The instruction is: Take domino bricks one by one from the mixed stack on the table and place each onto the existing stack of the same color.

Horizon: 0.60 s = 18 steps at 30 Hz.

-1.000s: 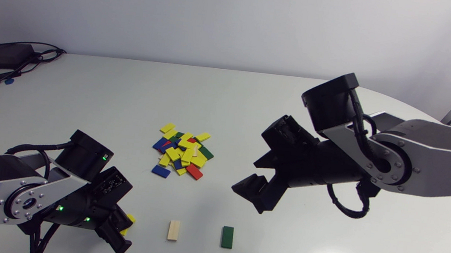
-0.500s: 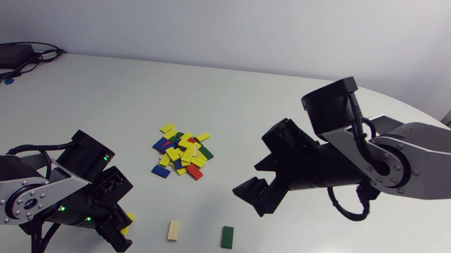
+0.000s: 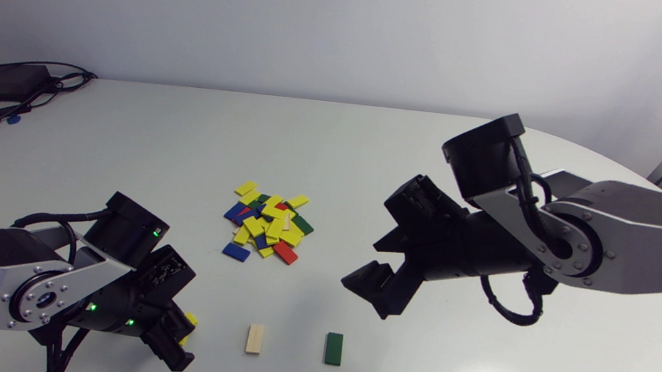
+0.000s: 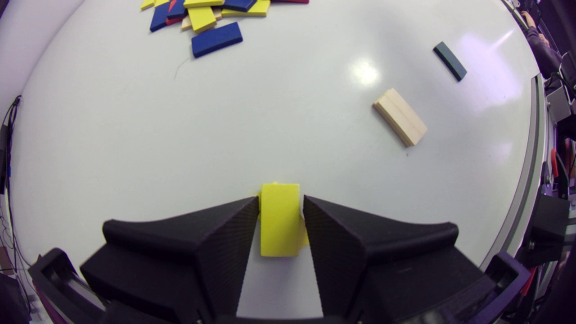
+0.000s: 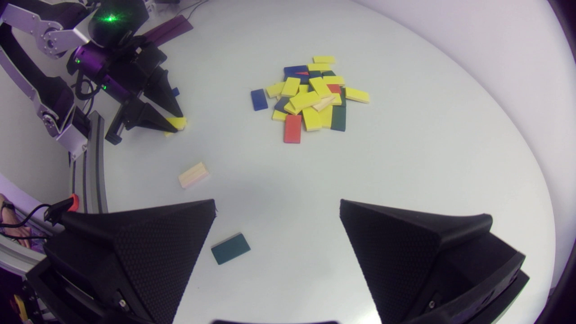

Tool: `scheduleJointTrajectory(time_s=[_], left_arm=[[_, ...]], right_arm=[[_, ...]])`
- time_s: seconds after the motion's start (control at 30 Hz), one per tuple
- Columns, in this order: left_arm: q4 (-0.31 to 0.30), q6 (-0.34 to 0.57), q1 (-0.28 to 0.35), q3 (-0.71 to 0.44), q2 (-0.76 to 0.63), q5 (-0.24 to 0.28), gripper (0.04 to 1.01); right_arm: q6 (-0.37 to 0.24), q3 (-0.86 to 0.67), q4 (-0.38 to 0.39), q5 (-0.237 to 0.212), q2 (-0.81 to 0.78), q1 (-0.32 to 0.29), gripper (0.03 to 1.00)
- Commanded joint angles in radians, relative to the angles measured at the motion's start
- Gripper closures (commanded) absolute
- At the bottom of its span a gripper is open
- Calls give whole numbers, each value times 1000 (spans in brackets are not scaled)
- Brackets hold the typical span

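Two stacked yellow bricks (image 4: 279,216), lower mostly hidden, mixed pile (image 4: 201,18) cut off

There are two grippers, the left gripper (image 4: 281,204) and the right gripper (image 5: 277,204). There is one mixed pile (image 3: 266,223). Well apart from it are four sorted spots: one yellow stack (image 4: 279,220) of two bricks, one pale wooden stack (image 3: 254,338), one green brick (image 3: 334,348) and one blue brick. One blue brick (image 3: 236,252) lies alone just beside the pile. Inside the pile the pieces overlap, so the tally is rough: about a dozen yellow bricks (image 3: 253,226), three blue bricks (image 3: 234,210), three red bricks (image 3: 285,252), three green bricks (image 3: 302,225) and one wooden brick (image 5: 324,103).
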Motion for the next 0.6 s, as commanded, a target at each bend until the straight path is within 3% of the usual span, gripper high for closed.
scheduleJointTrajectory(time_s=[0.0, 0.17, 0.57], left_arm=[[-25, 3, -6, 1, 12, -14, 631], [-51, 4, -2, 24, -6, -14, 603], [-180, 12, 35, 148, -61, -14, 590]], right_arm=[[-17, -26, 12, 1, 8, -3, 67], [-15, -29, 12, 3, 8, -3, 67], [-14, -28, 14, 4, 11, -3, 67]])
